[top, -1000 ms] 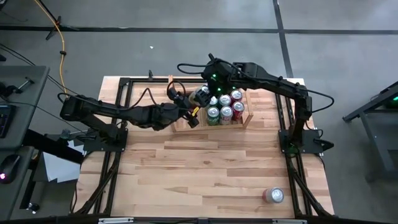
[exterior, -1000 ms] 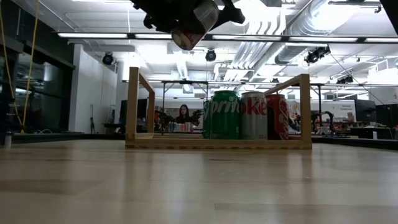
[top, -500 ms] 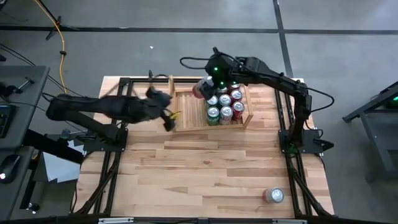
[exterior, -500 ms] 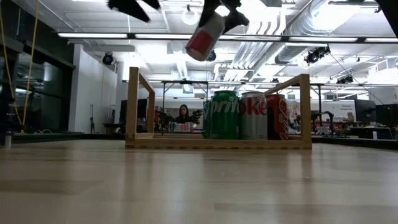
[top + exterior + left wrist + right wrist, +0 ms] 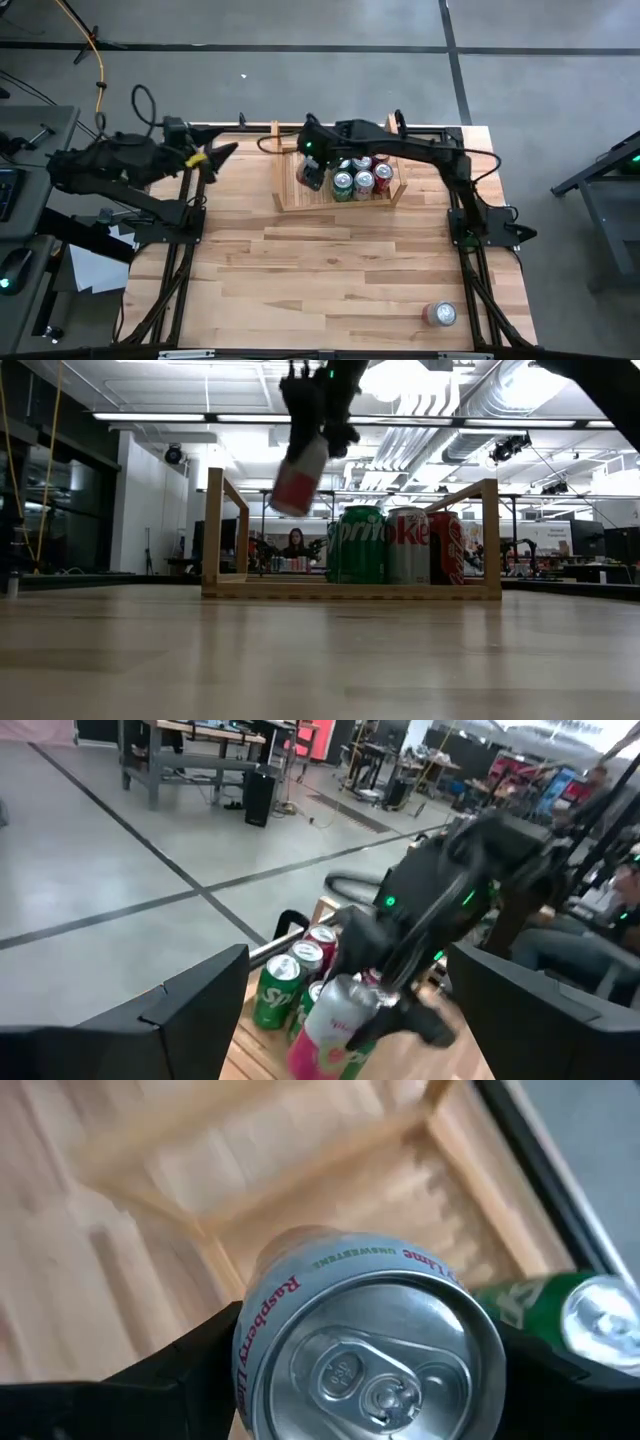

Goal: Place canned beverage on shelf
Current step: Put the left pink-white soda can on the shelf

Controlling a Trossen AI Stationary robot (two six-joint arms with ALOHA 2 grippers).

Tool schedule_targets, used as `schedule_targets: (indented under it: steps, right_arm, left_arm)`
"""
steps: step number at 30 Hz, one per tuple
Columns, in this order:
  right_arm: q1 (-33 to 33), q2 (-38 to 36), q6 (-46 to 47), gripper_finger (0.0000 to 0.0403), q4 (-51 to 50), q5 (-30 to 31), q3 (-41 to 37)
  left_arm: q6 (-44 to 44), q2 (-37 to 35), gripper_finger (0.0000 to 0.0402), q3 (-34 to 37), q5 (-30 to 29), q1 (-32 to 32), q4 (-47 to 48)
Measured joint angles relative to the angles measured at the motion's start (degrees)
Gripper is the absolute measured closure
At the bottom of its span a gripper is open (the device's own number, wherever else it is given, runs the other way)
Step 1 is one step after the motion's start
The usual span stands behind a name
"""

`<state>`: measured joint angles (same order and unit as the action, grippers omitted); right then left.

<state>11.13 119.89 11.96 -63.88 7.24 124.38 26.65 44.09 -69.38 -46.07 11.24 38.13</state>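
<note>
Aluminium can (image 5: 299, 475): clamped across its round body by the right gripper (image 5: 312, 172), held tilted above the open part of the shelf (image 5: 213, 530), not yet touching the slats.
Grip point: fingers seen on 2 opposite sides of the body just under the top rim in the right wrist view; can (image 5: 368, 1335) lid and pull tab face that camera.
Handling, judged: thin smooth metal, likely slippery and easily dented if squeezed hard; weight cannot be told, a full can would be fairly heavy for its size.
Best hold, judged: mid to upper body, across the width, not by the lid.
Shelf contents: several cans already stood upright, packed toward one side board; green can (image 5: 359, 545) stands nearest the free space.
Risk, judged: tilt should be taken out before lowering, or the stood cans may be knocked.
Left gripper (image 5: 212, 158): fingers apart, nothing held, parked well clear of the shelf near the table's left edge.
Spare can (image 5: 440, 314): standing near the table's front right corner.
</note>
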Motion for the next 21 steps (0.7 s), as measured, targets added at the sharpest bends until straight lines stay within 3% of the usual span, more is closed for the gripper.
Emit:
schedule_targets:
  steps: [8, 21]
  right_arm:
    - [-0.59, 5.27, -1.78, 0.0107, -6.70, 1.71, 0.00]
    - [-1.15, 9.92, -3.28, 0.0107, -6.74, 3.62, 0.00]
  left_arm:
    - [0.82, -1.11, 0.0071, 0.09, 0.08, 0.09, 0.06]
    - [0.82, 2.08, 0.0071, 0.13, 0.63, 0.06, 0.00]
